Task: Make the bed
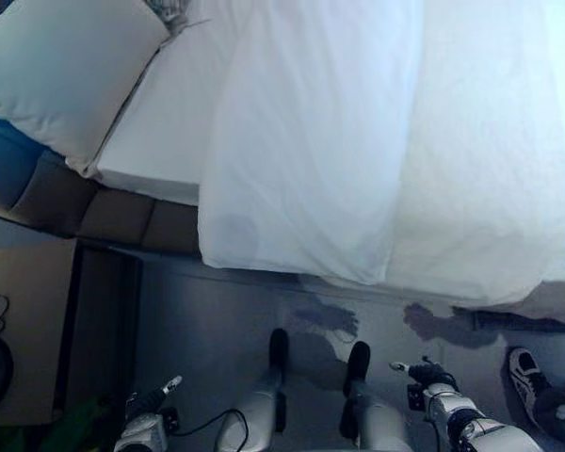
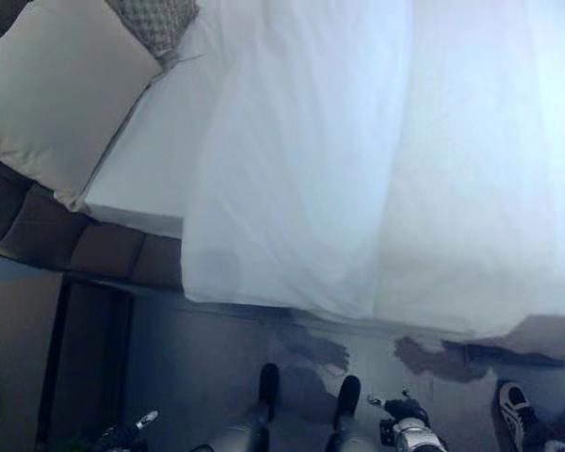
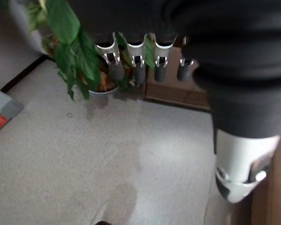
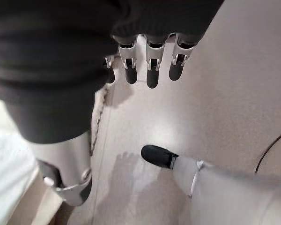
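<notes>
Left eye view: white duvet (image 1: 358, 141) spread over the bed (image 1: 155, 141), its edge hanging down the near side; white pillow (image 1: 61, 71) at the head end, beside bare sheet. Left hand (image 1: 151, 403) and right hand (image 1: 424, 374) low above the floor (image 1: 207, 320), well apart from the bed. A person's shoe (image 1: 525, 375) near the right hand.

Left wrist view: fingers (image 3: 136, 70) straight, released, holding nothing; potted plant (image 3: 79, 56) past them.

Right wrist view: fingers (image 4: 152, 65) relaxed, empty, above the floor.
</notes>
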You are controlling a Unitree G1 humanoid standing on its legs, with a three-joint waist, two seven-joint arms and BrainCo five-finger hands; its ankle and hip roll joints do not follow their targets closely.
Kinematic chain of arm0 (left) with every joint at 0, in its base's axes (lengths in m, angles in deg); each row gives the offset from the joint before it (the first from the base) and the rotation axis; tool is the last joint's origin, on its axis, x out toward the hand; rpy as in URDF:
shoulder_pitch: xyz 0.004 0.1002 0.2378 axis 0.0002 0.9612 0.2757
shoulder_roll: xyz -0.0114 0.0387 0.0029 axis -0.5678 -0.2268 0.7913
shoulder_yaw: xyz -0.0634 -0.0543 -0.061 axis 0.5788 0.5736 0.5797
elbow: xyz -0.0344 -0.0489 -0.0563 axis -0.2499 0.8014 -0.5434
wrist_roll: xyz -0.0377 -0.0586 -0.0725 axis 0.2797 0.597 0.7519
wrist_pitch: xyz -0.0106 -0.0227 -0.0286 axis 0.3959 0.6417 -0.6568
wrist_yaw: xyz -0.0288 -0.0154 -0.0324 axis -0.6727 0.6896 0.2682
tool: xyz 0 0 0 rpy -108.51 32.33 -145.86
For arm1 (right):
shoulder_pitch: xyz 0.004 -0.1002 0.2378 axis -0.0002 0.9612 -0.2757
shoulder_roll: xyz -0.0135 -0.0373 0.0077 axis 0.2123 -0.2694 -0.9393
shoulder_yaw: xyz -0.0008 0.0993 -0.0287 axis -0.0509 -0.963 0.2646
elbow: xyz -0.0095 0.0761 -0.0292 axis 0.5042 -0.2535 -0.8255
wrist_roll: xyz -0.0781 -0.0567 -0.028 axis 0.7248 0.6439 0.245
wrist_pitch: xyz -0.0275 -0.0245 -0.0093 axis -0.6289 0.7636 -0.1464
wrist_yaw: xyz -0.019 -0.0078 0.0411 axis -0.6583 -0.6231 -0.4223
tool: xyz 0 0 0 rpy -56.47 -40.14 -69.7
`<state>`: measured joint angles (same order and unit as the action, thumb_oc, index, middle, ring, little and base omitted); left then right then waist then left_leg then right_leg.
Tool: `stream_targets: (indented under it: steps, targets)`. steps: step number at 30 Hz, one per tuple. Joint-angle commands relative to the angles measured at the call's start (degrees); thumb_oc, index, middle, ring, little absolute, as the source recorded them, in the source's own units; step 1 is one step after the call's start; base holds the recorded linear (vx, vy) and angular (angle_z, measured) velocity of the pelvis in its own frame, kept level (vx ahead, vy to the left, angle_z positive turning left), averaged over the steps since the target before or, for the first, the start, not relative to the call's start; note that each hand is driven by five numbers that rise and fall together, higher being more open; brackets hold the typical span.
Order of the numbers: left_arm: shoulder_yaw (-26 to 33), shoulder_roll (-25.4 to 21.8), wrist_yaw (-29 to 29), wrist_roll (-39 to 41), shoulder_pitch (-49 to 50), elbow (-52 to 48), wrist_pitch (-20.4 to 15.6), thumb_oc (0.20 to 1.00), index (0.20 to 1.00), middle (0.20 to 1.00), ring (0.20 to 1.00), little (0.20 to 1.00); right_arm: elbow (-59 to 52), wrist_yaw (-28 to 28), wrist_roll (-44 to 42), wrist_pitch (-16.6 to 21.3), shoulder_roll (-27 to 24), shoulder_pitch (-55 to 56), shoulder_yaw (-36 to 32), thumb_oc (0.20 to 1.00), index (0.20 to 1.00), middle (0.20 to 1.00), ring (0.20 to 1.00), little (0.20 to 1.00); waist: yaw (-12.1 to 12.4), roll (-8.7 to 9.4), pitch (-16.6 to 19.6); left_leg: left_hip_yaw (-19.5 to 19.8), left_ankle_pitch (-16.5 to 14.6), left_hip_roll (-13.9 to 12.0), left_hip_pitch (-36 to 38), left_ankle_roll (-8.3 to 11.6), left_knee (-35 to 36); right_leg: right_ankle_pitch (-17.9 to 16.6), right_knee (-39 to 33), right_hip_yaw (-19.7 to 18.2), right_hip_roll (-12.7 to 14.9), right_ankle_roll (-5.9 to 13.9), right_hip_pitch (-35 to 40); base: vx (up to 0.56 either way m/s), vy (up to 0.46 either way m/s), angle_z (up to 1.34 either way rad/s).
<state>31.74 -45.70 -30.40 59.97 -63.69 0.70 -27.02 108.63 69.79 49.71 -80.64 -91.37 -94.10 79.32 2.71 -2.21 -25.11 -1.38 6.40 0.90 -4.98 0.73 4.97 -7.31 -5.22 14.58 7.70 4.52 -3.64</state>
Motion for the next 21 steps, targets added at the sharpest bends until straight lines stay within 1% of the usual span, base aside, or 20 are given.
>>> stream_targets:
  steps: [1, 2, 3, 4, 5, 6, 7, 8, 10, 13, 15, 17, 18, 21]
  targets:
    - [-2.6, 0.8, 0.4, -1.4, 0.5, 0.2, -1.0, 1.0, 1.0, 1.0, 1.0, 1.0, -2.6, 0.4, 0.3, 0.6, -1.9, 0.0, 0.9, 1.0, 1.0, 1.0, 1.0, 1.0, 0.3, -1.95, 4.3, 0.7, -3.0, 1.8, -1.9, 0.93, -0.9, 4.3, 5.2, -2.5, -0.2, 2.34, -4.1, 0.01, -0.066, -0.05]
    - [-2.6, 0.9, 0.4, -1.4, 0.5, 0.2, -1.0, 1.0, 1.0, 1.0, 1.0, 1.0, -2.6, 0.4, 0.3, 0.5, -1.8, 0.0, 0.9, 1.0, 1.0, 1.0, 1.0, 1.0, 0.3, -1.93, 4.4, 0.8, -2.9, 1.8, -2.2, 0.92, -1.0, 4.2, 5.1, -2.5, -0.2, 2.34, -4.3, 0.0, -0.091, -0.09]
    - [-1.5, 0.7, 0.2, 2.3, 0.8, -4.8, -2.7, 1.0, 1.0, 1.0, 1.0, 1.0, -10.6, 0.3, 0.0, 1.9, -2.3, 0.5, 1.6, 1.0, 1.0, 1.0, 1.0, 1.0, 0.2, -1.89, 4.4, 0.6, -2.9, 1.4, -1.8, 0.99, -1.1, 4.6, 5.5, -3.0, -0.7, 2.03, -4.2, -0.02, -0.086, -0.14]
    - [-1.2, 0.6, -0.1, 5.1, 1.7, -10.9, -4.4, 1.0, 1.0, 1.0, 1.0, 1.0, -16.1, 0.0, -1.5, 3.0, -2.6, 1.3, 1.7, 1.0, 1.0, 1.0, 1.0, 1.0, 0.2, -1.76, 4.5, 0.4, -2.8, 1.2, -2.1, 1.01, -1.3, 4.6, 5.6, -3.1, -0.9, 1.91, -4.6, -0.01, -0.087, -0.14]
    - [-1.2, 0.6, -0.1, 5.1, 1.7, -10.9, -4.4, 1.0, 1.0, 1.0, 1.0, 1.0, -16.1, 0.0, -1.5, 3.0, -2.6, 1.3, 1.7, 1.0, 1.0, 1.0, 1.0, 1.0, 0.2, -1.76, 4.5, 0.4, -2.8, 1.2, -2.1, 1.01, -1.3, 4.6, 5.6, -3.1, -0.9, 1.9, -4.6, -0.03, -0.09, -0.16]
    - [-1.4, 0.1, 0.8, 8.0, 2.6, -19.4, -6.3, 1.0, 1.0, 1.0, 1.0, 1.0, -24.8, -1.7, -3.9, 5.3, -3.1, 2.3, 2.5, 1.0, 1.0, 1.0, 1.0, 1.0, 0.3, -1.46, 4.2, 0.0, -2.8, 0.9, -2.3, 1.05, -1.7, 4.7, 5.9, -3.4, -1.5, 1.66, -5.0, -0.02, -0.062, -0.19]
    - [-1.4, 0.1, 0.8, 8.0, 2.6, -19.4, -6.3, 1.0, 1.0, 1.0, 1.0, 1.0, -24.8, -1.7, -3.9, 5.3, -3.1, 2.3, 2.6, 1.0, 1.0, 1.0, 1.0, 1.0, 0.3, -1.46, 4.3, 0.0, -2.8, 0.9, -2.3, 1.05, -1.7, 4.7, 5.9, -3.4, -1.5, 1.66, -5.0, -0.03, -0.129, -0.28]
    - [-1.9, -0.4, 1.8, 11.9, 2.1, -26.0, -8.0, 1.0, 1.0, 1.0, 1.0, 1.0, -31.6, -3.9, -7.2, 6.6, -2.8, 1.4, 3.7, 1.0, 1.0, 1.0, 1.0, 1.0, 0.5, -1.05, 4.2, 0.0, -2.7, 0.6, -2.7, 1.07, -1.9, 4.8, 6.0, -3.4, -1.8, 1.44, -5.4, -0.01, -0.094, -0.21]
    - [-3.1, -0.9, 3.0, 15.3, 0.7, -33.3, -9.3, 1.0, 1.0, 1.0, 1.0, 1.0, -37.2, -5.8, -11.7, 8.2, -2.2, -0.8, 4.9, 1.0, 1.0, 1.0, 1.0, 1.0, 0.7, -0.64, 4.0, 0.0, -2.7, 0.4, -3.4, 1.13, -2.2, 4.7, 6.0, -3.2, -2.0, 1.25, -6.0, -0.03, -0.096, -0.11]
    - [-5.2, -1.7, 3.9, 18.2, -3.6, -41.1, -10.4, 1.0, 1.0, 1.0, 1.0, 1.0, -42.0, -6.8, -16.1, 9.9, -0.8, -6.3, 7.8, 1.0, 1.0, 1.0, 1.0, 1.0, 1.0, -0.01, 3.0, 0.5, -2.5, 0.1, -5.1, 1.23, -2.9, 4.4, 6.1, -2.9, -2.2, 1.08, -7.4, -0.04, -0.07, -0.02]
    - [-6.4, -3.2, 4.9, 22.3, -7.9, -45.0, -11.3, 1.0, 1.0, 1.0, 1.0, 1.0, -44.1, -8.2, -20.2, 10.4, -0.3, -12.0, 10.3, 1.0, 1.0, 1.0, 1.0, 1.0, 1.2, 0.66, 2.2, 0.9, -2.2, 0.1, -7.1, 1.36, -3.9, 4.0, 6.2, -2.7, -2.0, 0.96, -8.9, -0.05, -0.051, 0.06]
    - [-6.4, -3.4, 5.1, 22.7, -9.1, -45.8, -11.2, 1.0, 1.0, 1.0, 1.0, 1.0, -45.3, -7.7, -20.2, 10.7, -0.6, -12.8, 10.8, 1.0, 1.0, 1.0, 1.0, 1.0, 1.4, 0.87, 1.8, 1.0, -2.3, 0.0, -7.5, 1.39, -4.2, 4.0, 6.3, -2.7, -2.0, 0.95, -9.1, -0.02, -0.034, 0.09]
    - [-7.2, -4.1, 5.6, 25.7, -13.1, -47.1, -12.2, 1.0, 1.0, 1.0, 1.0, 1.0, -45.3, -7.7, -22.5, 11.5, -0.4, -17.4, 11.7, 1.0, 1.0, 1.0, 1.0, 1.0, 1.8, 1.33, 1.2, 1.5, -2.3, 0.0, -9.1, 1.46, -5.0, 3.6, 6.3, -2.5, -1.8, 0.89, -10.0, 0.0, -0.028, 0.1]
    - [-9.1, -5.2, 6.5, 29.6, -19.8, -46.9, -12.8, 1.0, 1.0, 1.0, 1.0, 1.0, -43.4, -7.5, -25.1, 12.5, 0.4, -25.2, 13.5, 1.0, 1.0, 1.0, 1.0, 1.0, 2.5, 1.67, 0.3, 1.9, -2.3, 0.1, -11.1, 1.57, -5.8, 3.1, 6.0, -2.3, -1.5, 0.92, -11.1, 0.01, -0.005, 0.14]
